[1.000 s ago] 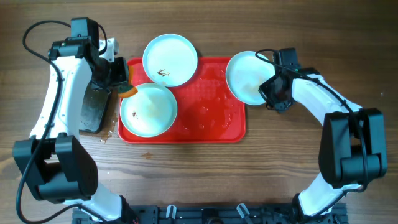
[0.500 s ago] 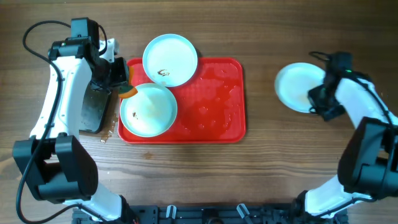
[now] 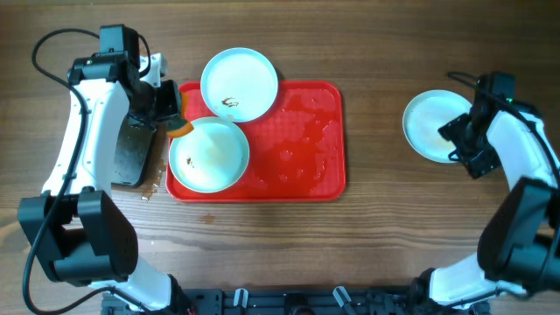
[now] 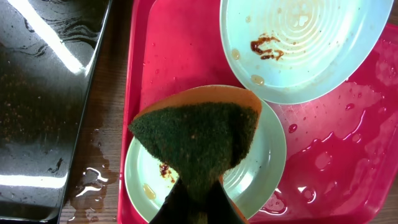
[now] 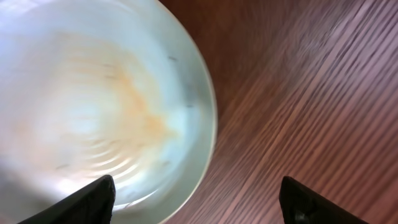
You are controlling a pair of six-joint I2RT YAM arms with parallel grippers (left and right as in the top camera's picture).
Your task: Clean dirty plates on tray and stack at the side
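Observation:
Two plates lie on the red tray (image 3: 302,171): one at its top edge (image 3: 239,84) with a dark smudge, one at its lower left (image 3: 208,155). My left gripper (image 3: 166,109) is shut on a green and orange sponge (image 4: 196,134), held over the lower plate (image 4: 264,155); its fingertips (image 4: 199,202) are dark under the sponge. The smudged upper plate (image 4: 305,43) is beyond it. A third plate (image 3: 430,124) rests on the bare table at the right. My right gripper (image 3: 462,142) stands open at its rim; the plate (image 5: 93,106) shows a faint orange stain, with one finger (image 5: 93,199) over it.
A black metal pan (image 3: 131,153) sits left of the tray, with a puddle of water (image 4: 93,180) beside it. Small crumbs (image 3: 150,188) lie near the tray's lower left corner. Water drops cover the tray's right half (image 4: 329,162).
My right arm carried the third plate from the tray's right edge out to the table at the right, then opened and let it go. The left arm has not moved.

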